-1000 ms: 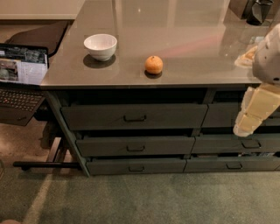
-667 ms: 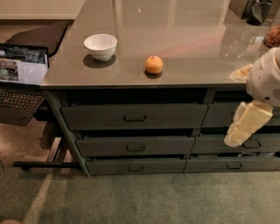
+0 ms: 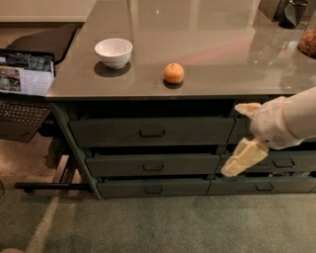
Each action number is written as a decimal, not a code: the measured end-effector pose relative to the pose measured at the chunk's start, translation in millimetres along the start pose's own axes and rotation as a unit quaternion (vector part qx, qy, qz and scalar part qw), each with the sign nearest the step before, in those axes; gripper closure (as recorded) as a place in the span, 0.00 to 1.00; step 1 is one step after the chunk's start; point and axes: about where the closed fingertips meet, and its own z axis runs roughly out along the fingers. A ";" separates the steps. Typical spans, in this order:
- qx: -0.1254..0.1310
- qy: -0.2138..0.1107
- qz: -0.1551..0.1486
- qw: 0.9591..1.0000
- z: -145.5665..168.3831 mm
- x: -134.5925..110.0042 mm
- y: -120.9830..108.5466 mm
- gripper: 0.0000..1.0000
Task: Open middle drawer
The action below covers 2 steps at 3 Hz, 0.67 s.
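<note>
The middle drawer [image 3: 153,165] is the dark grey-green front with a small bar pull [image 3: 153,168], between a taller drawer [image 3: 150,131] above and a slimmer one [image 3: 154,188] below. Its front sits about level with the other two. My gripper [image 3: 243,134] is on the right, in front of the seam between the left and right drawer columns. It hangs to the right of the middle drawer and touches nothing. Its pale fingers [image 3: 241,159] are spread, one up and one down, and hold nothing.
On the grey counter [image 3: 222,44] stand a white bowl [image 3: 113,52] and an orange [image 3: 174,73]. Dark objects [image 3: 286,11] and a jar [image 3: 308,42] are at the back right. A laptop [image 3: 24,84] sits at the left. More drawers [image 3: 284,162] are behind my arm.
My gripper has moved down and a little left, from the counter's right edge to the front of the drawers. The drawers have not moved.
</note>
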 end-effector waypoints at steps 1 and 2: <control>0.006 -0.046 0.005 0.999 47.3 -3.1 -2.8 0.00; 0.006 -0.046 0.004 0.999 47.4 -3.1 -2.8 0.00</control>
